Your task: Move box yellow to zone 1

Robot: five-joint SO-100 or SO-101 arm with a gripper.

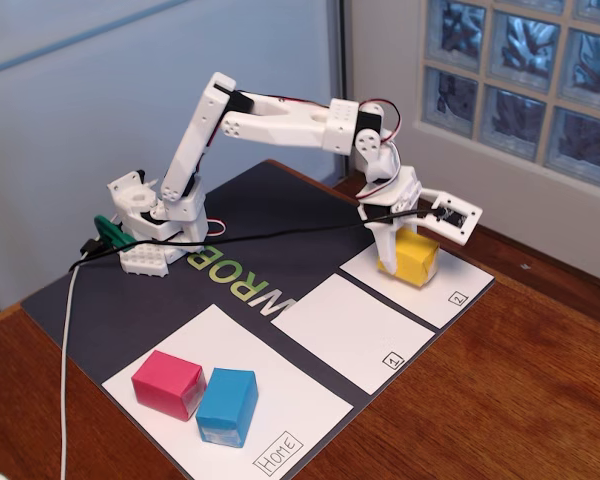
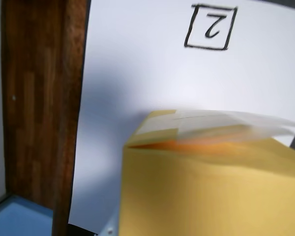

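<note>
The yellow box [image 1: 414, 258] stands on the white sheet marked "2" [image 1: 458, 297] at the right of the mat. My gripper [image 1: 400, 248] is lowered over it, with its fingers down its sides, and looks shut on it. The box seems to rest on the sheet. In the wrist view the yellow box [image 2: 211, 191] fills the lower right, its taped end blurred, with the boxed "2" [image 2: 210, 27] beyond; my fingers do not show there. Zone 1 [image 1: 345, 325] is the white rectangle to the left of that sheet, and it is bare.
A pink block [image 1: 168, 383] and a blue block [image 1: 227, 404] sit on the larger "Home" sheet [image 1: 280, 400] at the front left. The arm's base [image 1: 155, 225] stands at the mat's back. A black cable runs across the mat. The wooden table [image 1: 500, 400] surrounds the mat.
</note>
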